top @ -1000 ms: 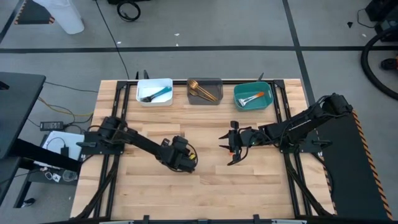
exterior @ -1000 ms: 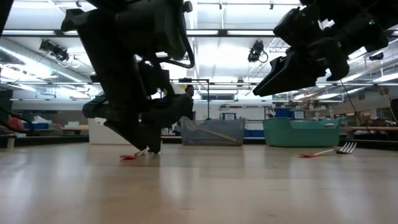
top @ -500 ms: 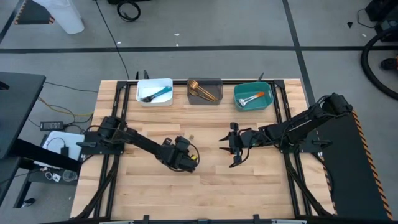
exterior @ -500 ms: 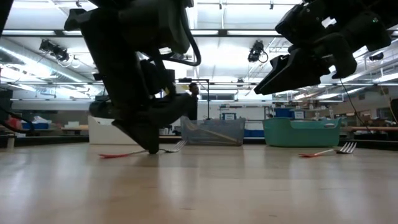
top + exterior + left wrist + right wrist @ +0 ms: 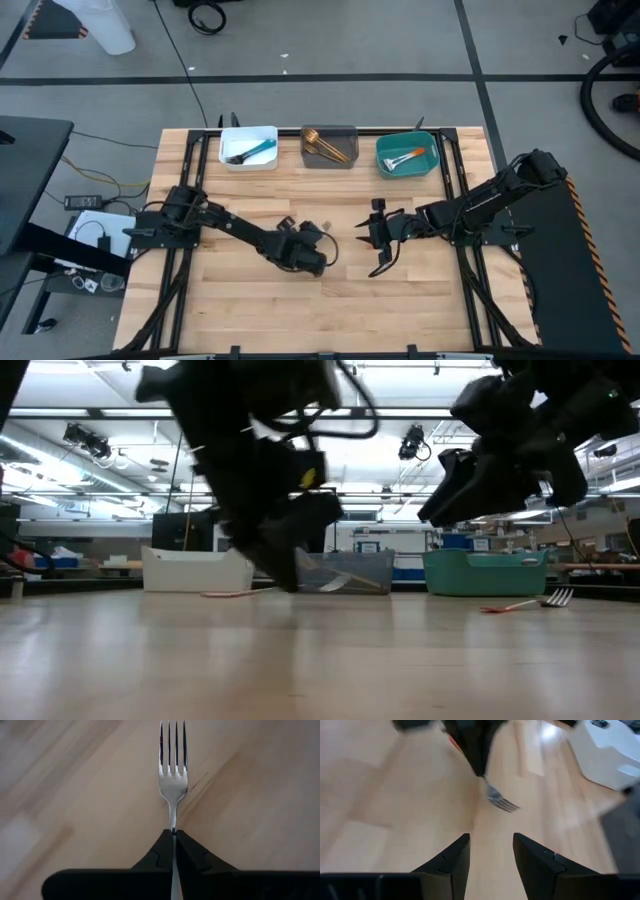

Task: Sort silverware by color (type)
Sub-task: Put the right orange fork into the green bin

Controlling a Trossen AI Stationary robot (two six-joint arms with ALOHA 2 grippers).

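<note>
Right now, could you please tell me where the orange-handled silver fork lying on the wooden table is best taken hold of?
Take the orange-handled silver fork midway along its slim handle, straight down from above, closing across its narrow width. It lies flat on the wooden table, so nothing gets under it from the side, and the splayed tines would give a poorer hold.

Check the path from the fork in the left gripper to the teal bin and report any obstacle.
The right gripper, open and hovering above the table, sits between the left gripper, shut on the fork, and the teal bin. Otherwise only bare table shows.
</note>
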